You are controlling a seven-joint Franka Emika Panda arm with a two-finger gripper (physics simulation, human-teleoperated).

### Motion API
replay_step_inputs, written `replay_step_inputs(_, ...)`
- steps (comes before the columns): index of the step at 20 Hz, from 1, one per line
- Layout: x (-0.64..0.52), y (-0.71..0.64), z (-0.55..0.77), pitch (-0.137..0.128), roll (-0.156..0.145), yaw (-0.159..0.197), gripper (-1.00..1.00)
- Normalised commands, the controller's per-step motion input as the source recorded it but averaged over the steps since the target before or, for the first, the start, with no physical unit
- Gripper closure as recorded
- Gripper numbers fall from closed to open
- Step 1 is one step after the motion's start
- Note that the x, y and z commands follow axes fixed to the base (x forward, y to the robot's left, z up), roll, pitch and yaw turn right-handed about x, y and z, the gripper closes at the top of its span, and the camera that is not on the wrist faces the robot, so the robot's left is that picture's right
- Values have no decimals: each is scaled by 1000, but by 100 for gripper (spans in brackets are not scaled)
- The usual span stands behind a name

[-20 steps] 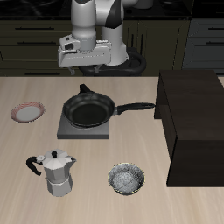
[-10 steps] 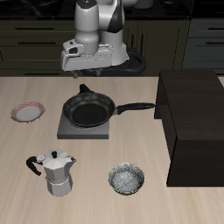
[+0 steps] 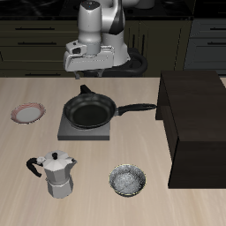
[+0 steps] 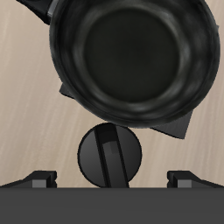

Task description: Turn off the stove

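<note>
The stove (image 3: 71, 132) is a thin dark grey square slab near the table's middle, with a black frying pan (image 3: 89, 111) on it. The pan's handle points toward the dark cabinet block. The stove's round knob (image 3: 85, 88) sits at its back edge. My gripper (image 3: 88, 74) hangs above that back edge, open and empty. In the wrist view the knob (image 4: 109, 157) lies centred between my two fingertips (image 4: 42, 179), with the pan (image 4: 131, 52) and a stove corner (image 4: 179, 129) beyond it. My gripper (image 4: 112, 179) is apart from the knob, above it.
A large dark brown cabinet block (image 3: 194, 124) stands beside the stove. A silver moka pot (image 3: 57, 174) and a small metal bowl (image 3: 128, 181) sit near the table's front edge. A small plate (image 3: 28, 112) lies on the stove's other side.
My gripper has shifted slightly sideways toward the cabinet side, staying above the stove's back edge. Nothing on the table has moved.
</note>
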Motion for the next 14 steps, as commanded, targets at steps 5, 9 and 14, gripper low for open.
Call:
replay_step_inputs(5,-5,-91,-96,3,-19,0,-100)
replay_step_inputs(9,17,-113,-117,6,-23,4,-100)
replay_step_inputs(14,-57,-73,-140,14,-7,3,-100)
